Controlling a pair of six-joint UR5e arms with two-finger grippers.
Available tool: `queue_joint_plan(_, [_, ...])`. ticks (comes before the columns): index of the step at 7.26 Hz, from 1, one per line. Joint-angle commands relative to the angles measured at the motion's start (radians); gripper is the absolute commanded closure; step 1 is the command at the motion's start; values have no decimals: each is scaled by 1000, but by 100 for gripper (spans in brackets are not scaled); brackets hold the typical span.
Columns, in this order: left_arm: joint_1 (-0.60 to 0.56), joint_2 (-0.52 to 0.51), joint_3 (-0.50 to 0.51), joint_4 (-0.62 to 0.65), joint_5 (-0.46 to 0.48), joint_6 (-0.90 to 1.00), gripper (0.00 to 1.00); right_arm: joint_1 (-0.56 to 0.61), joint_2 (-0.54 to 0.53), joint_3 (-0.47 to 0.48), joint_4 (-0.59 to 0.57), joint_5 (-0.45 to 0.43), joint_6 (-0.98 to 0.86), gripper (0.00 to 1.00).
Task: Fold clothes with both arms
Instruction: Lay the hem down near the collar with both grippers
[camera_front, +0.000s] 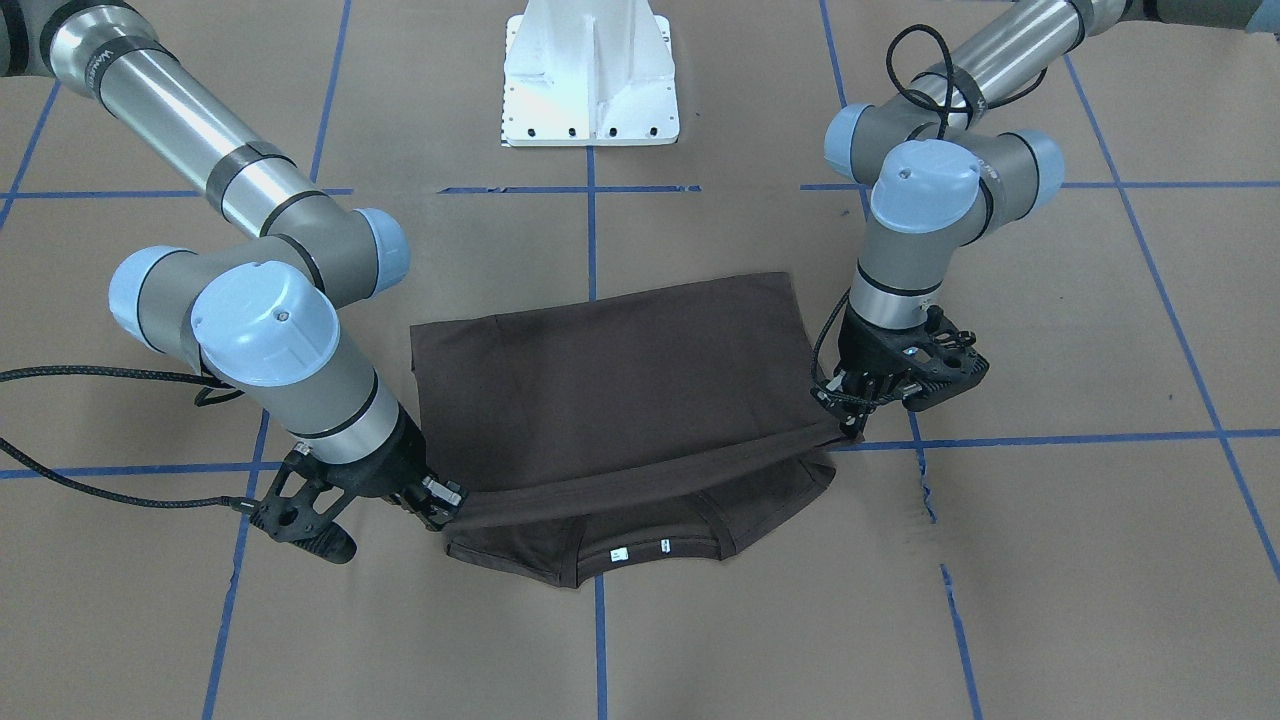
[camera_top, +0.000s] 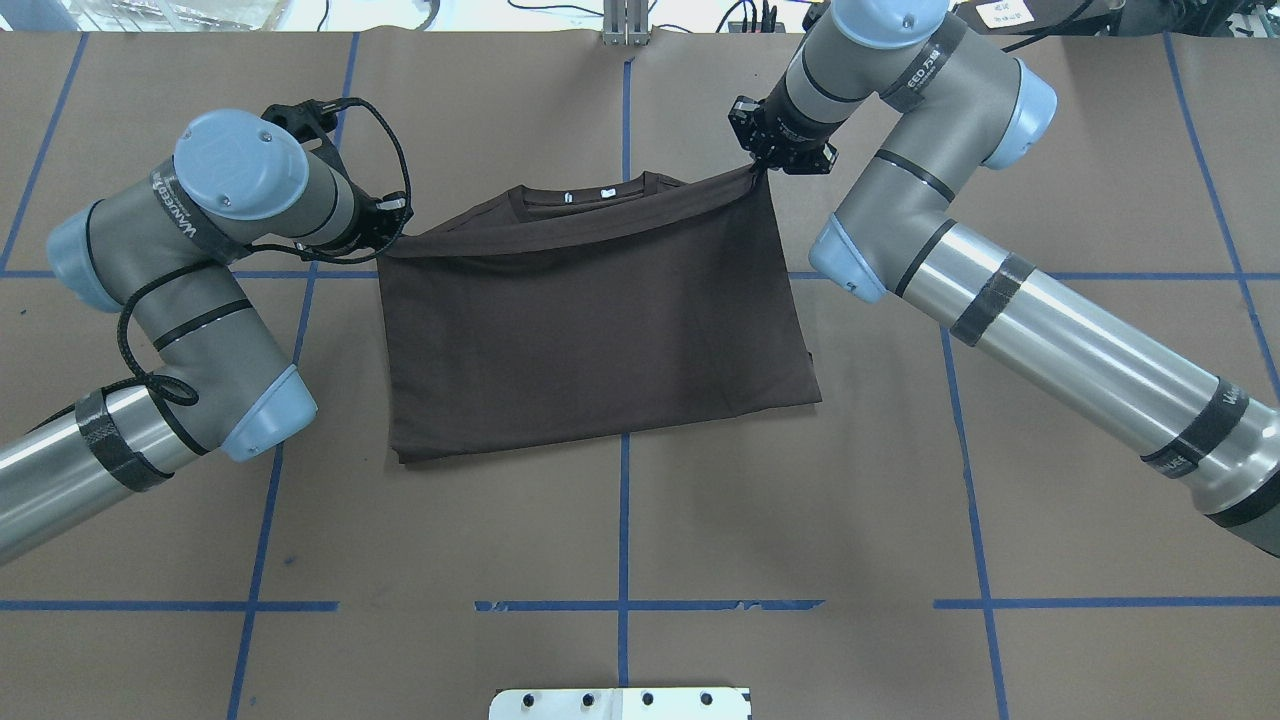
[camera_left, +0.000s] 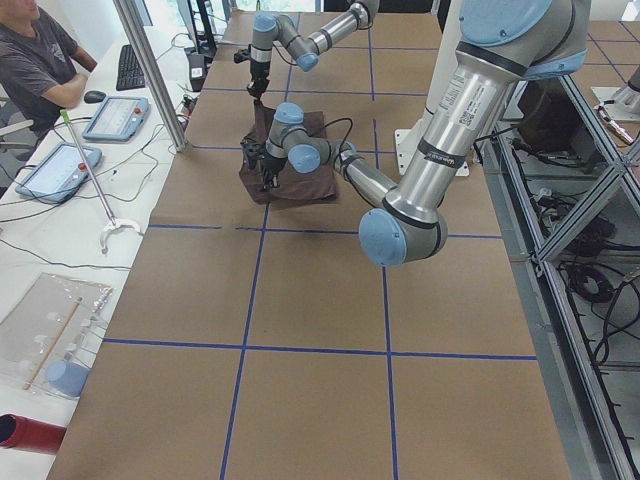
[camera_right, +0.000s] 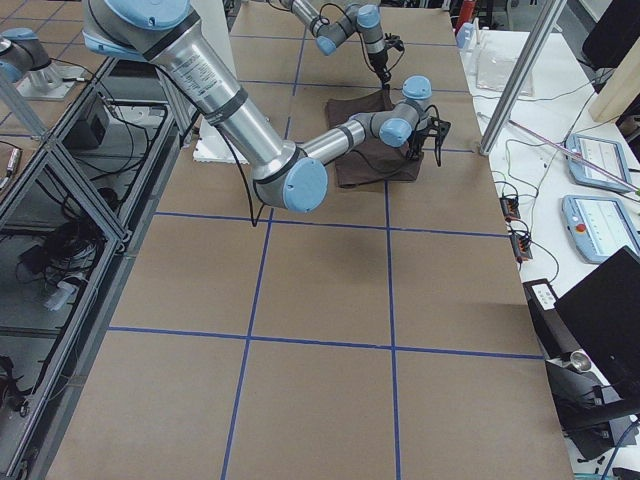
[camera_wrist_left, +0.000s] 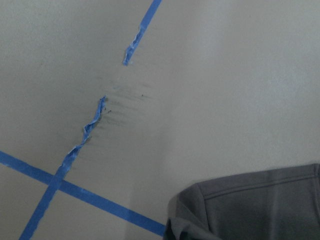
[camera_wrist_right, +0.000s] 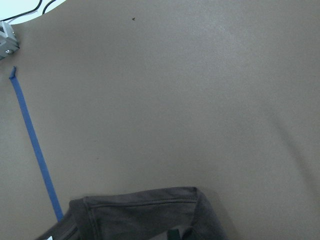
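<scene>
The dark brown T-shirt (camera_top: 590, 320) lies on the brown table, its lower half folded up over the chest. The folded edge is stretched taut between both grippers, just short of the ribbed collar (camera_top: 585, 195) with its small labels. My left gripper (camera_top: 392, 240) is shut on the edge's left corner. My right gripper (camera_top: 757, 170) is shut on the right corner. In the front-facing view the left gripper (camera_front: 850, 425) and right gripper (camera_front: 452, 512) hold that edge slightly above the collar (camera_front: 640, 550). Each wrist view shows only a bit of the shirt's cloth (camera_wrist_left: 250, 205) (camera_wrist_right: 145, 210).
The white pedestal base (camera_front: 590, 80) stands at the robot's side of the table. Blue tape lines (camera_top: 623, 520) cross the brown cover, torn in places (camera_wrist_left: 90, 130). A person (camera_left: 40, 60) sits at a side table with tablets (camera_left: 55, 170).
</scene>
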Motion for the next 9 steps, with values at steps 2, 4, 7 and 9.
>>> queue_joint_plan(2, [-8,-7,2,0,-1,-2,100,16,4,-14,0,0,-2,100])
queue_joint_plan(4, [-8,-7,5,-13,-1,-2,100,14,6,-16,0,0,-3,100])
queue_joint_plan(7, [-8,-12,15,-33,-1,-3,100,10,18,-14,2,1,-3,100])
queue_joint_plan(9, [-8,-13,13,-75,-2,-6,76,8,17,-11,3,9,-8,36])
